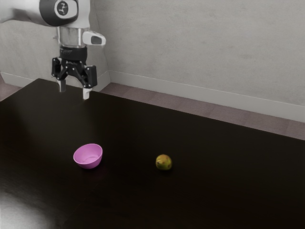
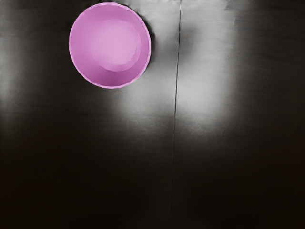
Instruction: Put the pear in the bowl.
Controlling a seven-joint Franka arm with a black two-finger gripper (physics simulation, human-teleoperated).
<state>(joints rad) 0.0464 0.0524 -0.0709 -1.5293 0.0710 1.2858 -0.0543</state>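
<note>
The tool hangs at the end of the arm, pointing down and raised above the level of the surface. Its two fingers are spread, with an open gap between their tips. In the exterior view the tips appear close to the surface's far corner, at the exterior view's left.

The bowl is pink and stands upright on the surface, its mouth facing up and its inner base visible in both views. It is well apart from the surface's far edge and nearer to the tool than the pear is. In the wrist view a thin dark seam runs along the surface, passing near the bowl, with pale glare on either side of the seam.

The pear, yellow-green with a reddish top, rests on the surface outside the bowl. It lies towards the exterior view's right from the bowl, apart from it, and well in from the far edge. A stretch of dark surface lies between them.

Past the far edge come a strip of brownish floor, a pale skirting and a grey wall, which stand behind the pear and bowl.
</note>
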